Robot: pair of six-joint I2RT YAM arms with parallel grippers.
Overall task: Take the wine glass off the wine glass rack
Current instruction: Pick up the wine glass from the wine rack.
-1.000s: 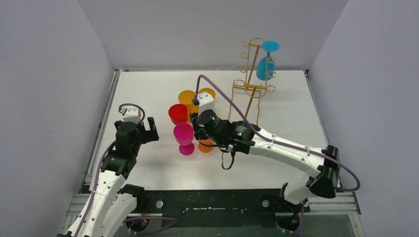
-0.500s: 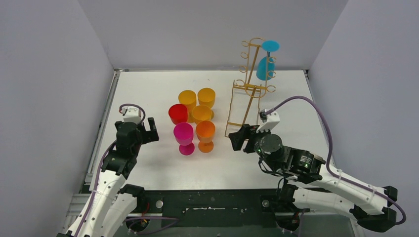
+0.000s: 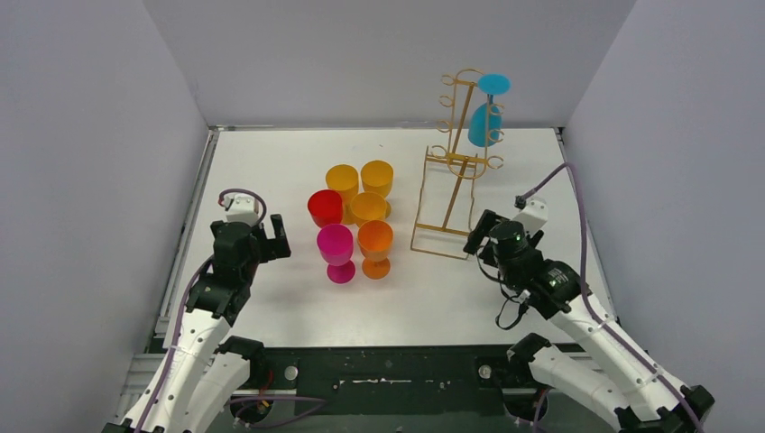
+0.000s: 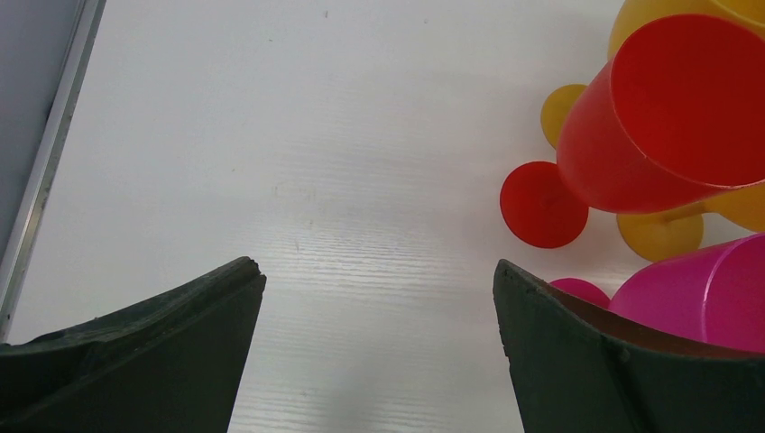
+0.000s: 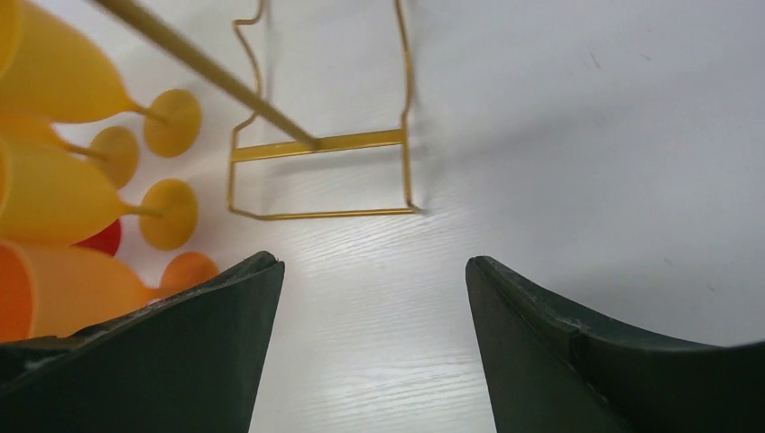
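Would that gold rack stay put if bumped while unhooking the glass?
Probably not: the wine glass rack is tall thin wire on a small base, likely light and tippy. The blue glass hung high to one side may worsen that.

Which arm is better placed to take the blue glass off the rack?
The right: the right gripper, open, sits beside the rack holding the blue glass; the left gripper is beyond the standing glasses.

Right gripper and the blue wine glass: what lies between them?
Only the gold wire frame of the wine glass rack, in the top external view: the right gripper is near its base, the blue wine glass hangs higher.
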